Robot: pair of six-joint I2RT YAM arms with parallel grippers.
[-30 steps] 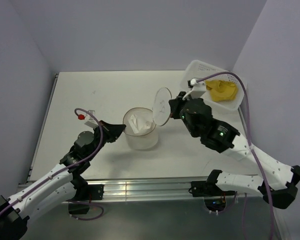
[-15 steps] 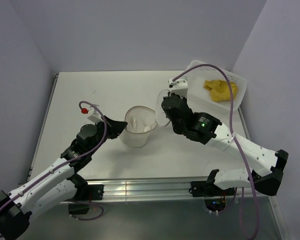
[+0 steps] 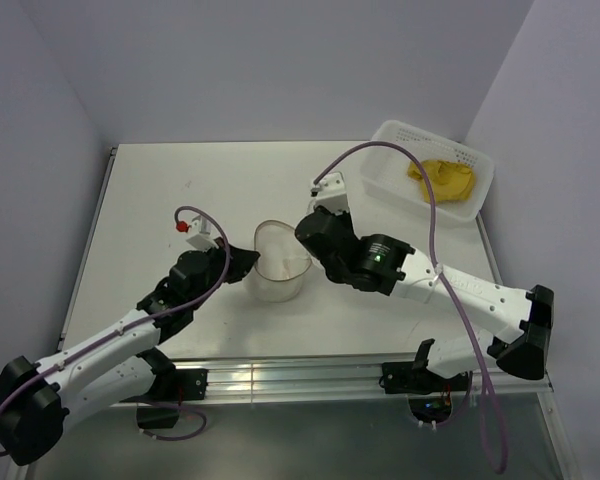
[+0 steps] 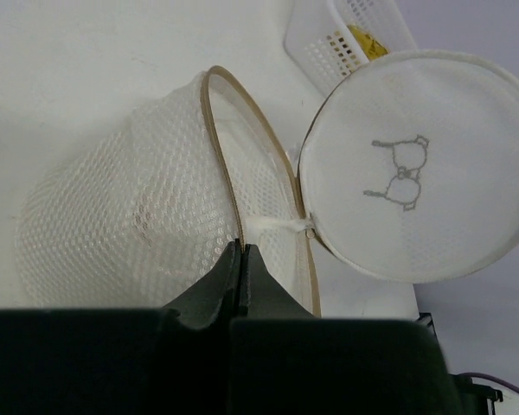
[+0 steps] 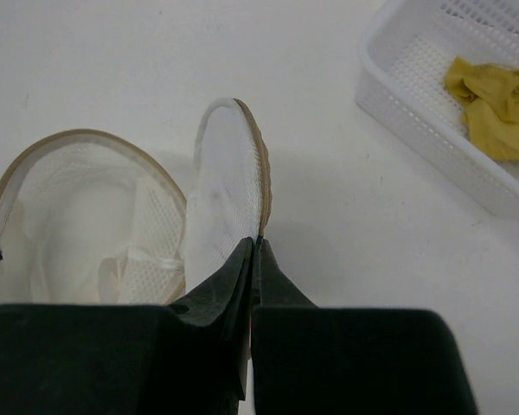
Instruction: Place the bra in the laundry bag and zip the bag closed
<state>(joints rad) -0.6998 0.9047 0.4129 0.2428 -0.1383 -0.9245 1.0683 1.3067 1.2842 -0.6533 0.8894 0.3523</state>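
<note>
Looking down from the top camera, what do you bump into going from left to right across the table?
left gripper → bag → right gripper → bra

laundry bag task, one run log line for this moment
bra: in basket, not bagged | laundry bag: open, unzipped | left jaws: shut on bag rim | right jaws: shut on flap lid

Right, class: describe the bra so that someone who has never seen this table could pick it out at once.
Look to the far right corner of the white table, where a white perforated basket stands. The bra lies crumpled inside it: soft mustard-yellow fabric, unlike the cream mesh laundry bag mid-table.
</note>
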